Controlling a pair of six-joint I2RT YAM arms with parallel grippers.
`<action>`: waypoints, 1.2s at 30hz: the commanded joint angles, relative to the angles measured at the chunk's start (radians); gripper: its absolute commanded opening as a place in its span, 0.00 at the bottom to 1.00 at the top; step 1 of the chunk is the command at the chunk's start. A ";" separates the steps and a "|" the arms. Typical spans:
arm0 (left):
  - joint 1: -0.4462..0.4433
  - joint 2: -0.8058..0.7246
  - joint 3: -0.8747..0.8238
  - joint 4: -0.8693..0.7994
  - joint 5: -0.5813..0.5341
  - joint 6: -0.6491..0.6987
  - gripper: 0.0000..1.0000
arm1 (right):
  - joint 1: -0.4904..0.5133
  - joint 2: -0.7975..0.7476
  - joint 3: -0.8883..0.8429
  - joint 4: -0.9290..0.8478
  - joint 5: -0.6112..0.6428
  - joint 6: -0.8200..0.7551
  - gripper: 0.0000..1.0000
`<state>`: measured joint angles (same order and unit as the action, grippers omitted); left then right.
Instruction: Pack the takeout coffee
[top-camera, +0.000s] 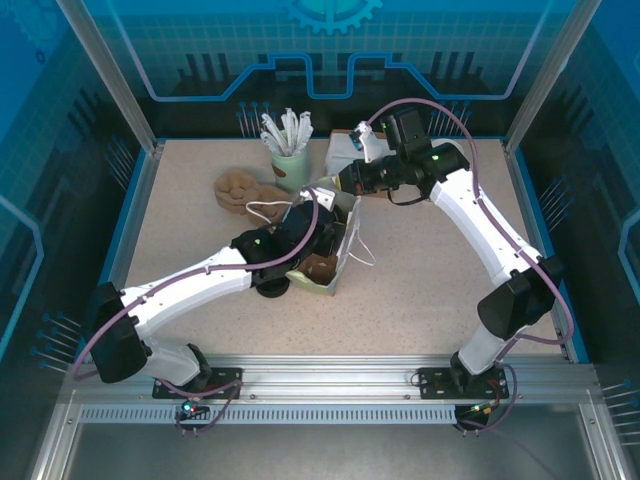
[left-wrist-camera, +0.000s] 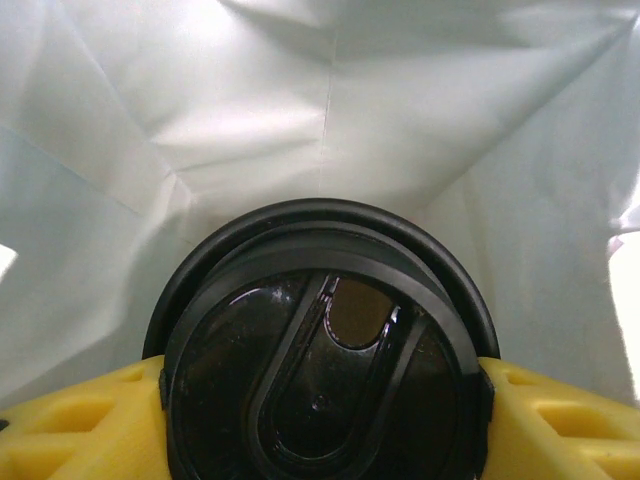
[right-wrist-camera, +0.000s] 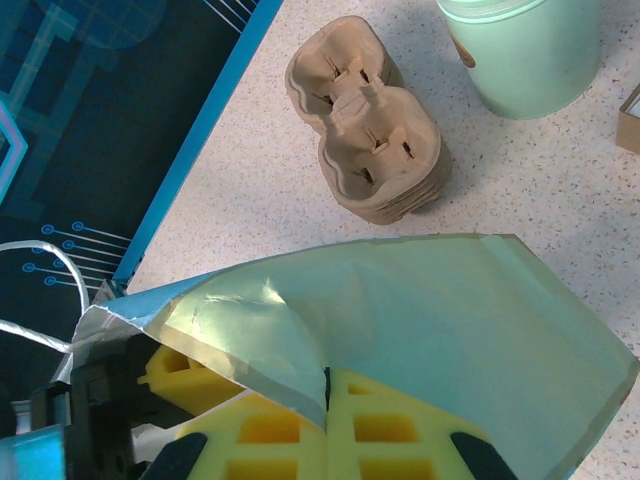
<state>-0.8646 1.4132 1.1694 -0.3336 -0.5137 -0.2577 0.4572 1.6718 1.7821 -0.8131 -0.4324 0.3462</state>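
Left gripper (left-wrist-camera: 320, 435) is sitting deep inside the paper bag (top-camera: 340, 252), its yellow fingers (left-wrist-camera: 70, 425) partly spread and pressing on either side of the takeout coffee (left-wrist-camera: 320, 380). The black lid is facing the wrist camera. The bag's white inner walls are crowding close on all sides, with creases converging just beyond the cup. Right gripper (right-wrist-camera: 325, 430) is fully closed, pinching the bag's far rim and holding the mouth up. The bag is lying tilted near the table's (top-camera: 440, 260) centre, with its white string handles trailing left and right. Open surface is lying to the right of the bag, out to the right arm, and also on the near left. A stack of pulp cup carriers (right-wrist-camera: 375, 145) is sitting just far-left of the bag, not far from the blue left edge. Count: one bag, two lidded coffees, one carrier stack (number of layers unclear), one pale green tub (right-wrist-camera: 525, 55) holding white wrapped sticks, and one white box (top-camera: 343, 158) against the far edge.
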 joint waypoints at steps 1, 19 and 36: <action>0.007 0.018 -0.016 0.042 -0.044 -0.016 0.64 | 0.015 -0.018 0.025 0.026 -0.049 -0.010 0.00; 0.016 0.052 0.027 0.026 -0.032 -0.039 0.64 | 0.025 -0.062 -0.001 0.049 -0.005 0.018 0.00; 0.030 0.074 0.051 0.081 -0.028 -0.003 0.64 | 0.023 -0.061 -0.018 0.036 -0.026 0.046 0.00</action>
<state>-0.8471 1.4803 1.1862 -0.3058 -0.5343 -0.2699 0.4664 1.6253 1.7649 -0.7834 -0.4278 0.3733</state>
